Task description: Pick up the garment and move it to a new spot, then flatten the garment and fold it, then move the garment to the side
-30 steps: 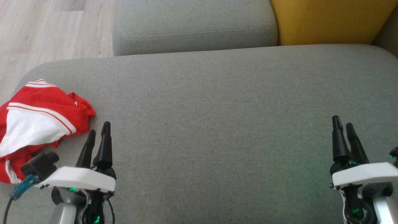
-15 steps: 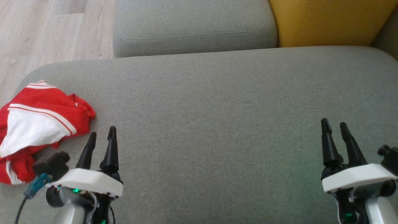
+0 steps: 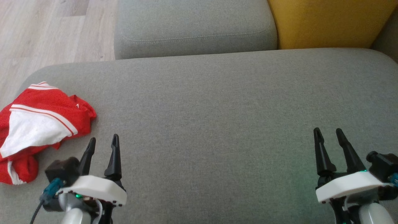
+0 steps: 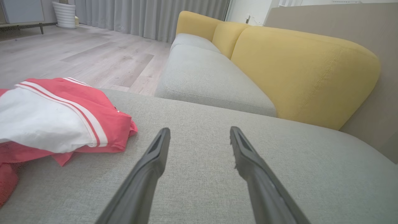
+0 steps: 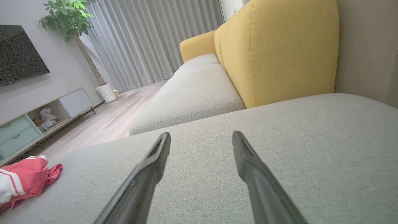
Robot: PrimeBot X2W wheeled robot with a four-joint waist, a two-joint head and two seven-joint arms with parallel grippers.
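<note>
Red sports cloth with a white panel and white stripes made up the garment, which was seen crumpled in a loose heap at the left end of the grey sofa seat, close to the edge above the wooden floor. A yellow backrest was seen beyond the far right of the seat. The left tool was held just beside the heap, to its right and nearer the robot, apart from the cloth. Its two dark fingers were spread wide and nothing was gripped between them. The right tool was held well apart from the garment, over the right part of the seat, likewise spread wide and empty. No step of the task was judged to have been done, since the garment had not yet been lifted.

The garment was judged to be light, thin and limp, so it would be expected to sag from any single hold and to unfold unevenly when raised. Some slipperiness might be expected of such cloth, though this could not be confirmed. A hold was judged best taken on the raised red fold nearest the left tool, where layers were bunched. A firm pinch would be advised there, with care that the seat fabric beneath was not caught.
</note>
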